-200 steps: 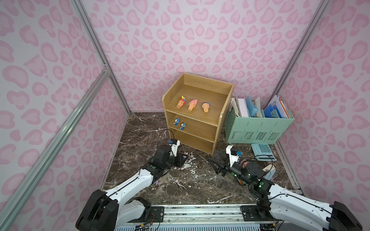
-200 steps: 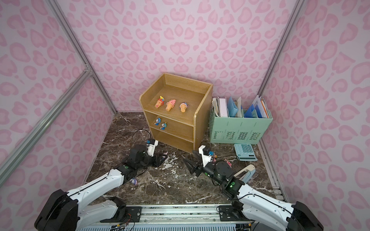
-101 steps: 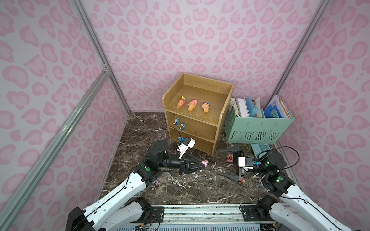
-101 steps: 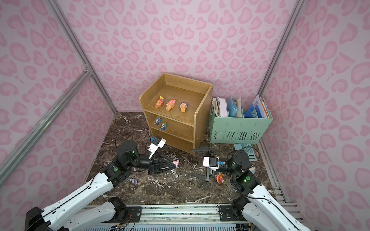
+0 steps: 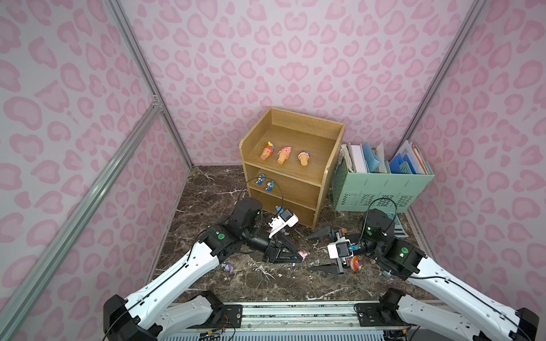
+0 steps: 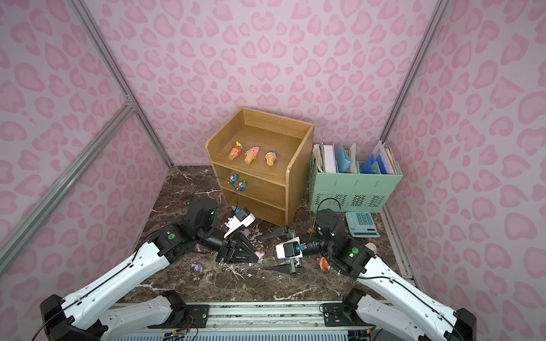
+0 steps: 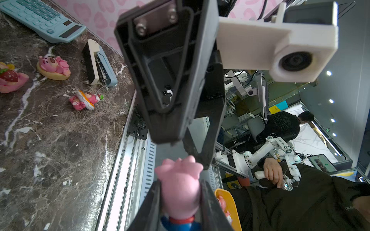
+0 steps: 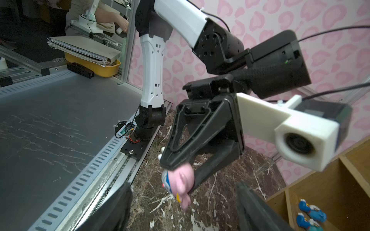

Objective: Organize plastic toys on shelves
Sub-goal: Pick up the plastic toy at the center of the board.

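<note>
Both top views: left gripper [image 5: 300,256] closed down on pink toy [image 5: 303,254], over middle of counter [image 5: 266,283]; right gripper [image 5: 320,251] spread wide, empty, facing it. Shelves [image 5: 295,189] at counter's back edge: three cone toys [image 5: 284,155] on top tier, two blue toys [image 5: 260,179] at middle tier's left front corner

Left wrist: pink toy [image 7: 180,186] pinched between both jaws, head sticking out

Right wrist: right jaws apart, nothing between; pink toy [image 8: 180,186] at left gripper [image 8: 179,177] tips

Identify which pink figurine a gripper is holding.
The pink pig-like figurine clamped in the left gripper; the other pink figurines lie loose on the marble table.
</note>
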Available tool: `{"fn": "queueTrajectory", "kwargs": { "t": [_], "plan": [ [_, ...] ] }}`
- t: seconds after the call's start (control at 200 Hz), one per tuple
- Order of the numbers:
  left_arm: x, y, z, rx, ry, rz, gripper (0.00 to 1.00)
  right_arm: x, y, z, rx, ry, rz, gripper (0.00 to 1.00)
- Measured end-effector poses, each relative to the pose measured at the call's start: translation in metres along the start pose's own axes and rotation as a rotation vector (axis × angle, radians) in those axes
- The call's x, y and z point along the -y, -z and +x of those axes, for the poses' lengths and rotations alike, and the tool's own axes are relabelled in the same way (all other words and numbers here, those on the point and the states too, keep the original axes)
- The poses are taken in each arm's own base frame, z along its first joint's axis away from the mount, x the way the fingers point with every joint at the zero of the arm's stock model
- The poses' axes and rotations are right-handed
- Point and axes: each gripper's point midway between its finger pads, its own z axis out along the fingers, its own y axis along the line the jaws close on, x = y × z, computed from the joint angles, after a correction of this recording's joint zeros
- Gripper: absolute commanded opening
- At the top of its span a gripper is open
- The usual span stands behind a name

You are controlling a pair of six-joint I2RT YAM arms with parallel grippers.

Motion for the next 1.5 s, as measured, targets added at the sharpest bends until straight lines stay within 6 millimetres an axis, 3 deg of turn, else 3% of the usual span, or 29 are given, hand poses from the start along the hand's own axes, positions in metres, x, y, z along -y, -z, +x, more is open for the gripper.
{"fn": "queueTrajectory", "kwargs": {
  "t": [0.395,0.79,0.935,1.04,1.205,1.375,1.5],
  "plan": [
    [0.003,-0.001,0.003,-0.015,0.000,0.018,0.22,-0.010,-0.022,0.009,-0.029,0.000,-0.055,0.56],
    [0.004,-0.002,0.007,-0.023,0.034,0.034,0.24,-0.012,-0.026,0.004,-0.020,0.033,-0.039,0.36],
    [0.004,-0.002,0.006,-0.013,0.030,0.034,0.35,-0.013,-0.024,0.003,-0.004,0.044,-0.027,0.32],
    [0.005,-0.001,0.002,0.003,0.009,0.027,0.48,-0.013,-0.022,0.001,0.004,0.039,-0.005,0.31],
    [0.008,0.005,-0.005,0.053,-0.022,-0.024,0.59,-0.008,-0.017,-0.001,0.008,0.024,0.038,0.30],
    [0.009,0.032,-0.018,0.212,-0.134,-0.230,0.70,0.012,-0.001,0.016,-0.028,-0.100,0.131,0.28],
    [-0.021,0.058,-0.010,0.359,-0.239,-0.468,0.72,0.024,0.009,0.040,-0.059,-0.297,0.196,0.27]
  ]
}}
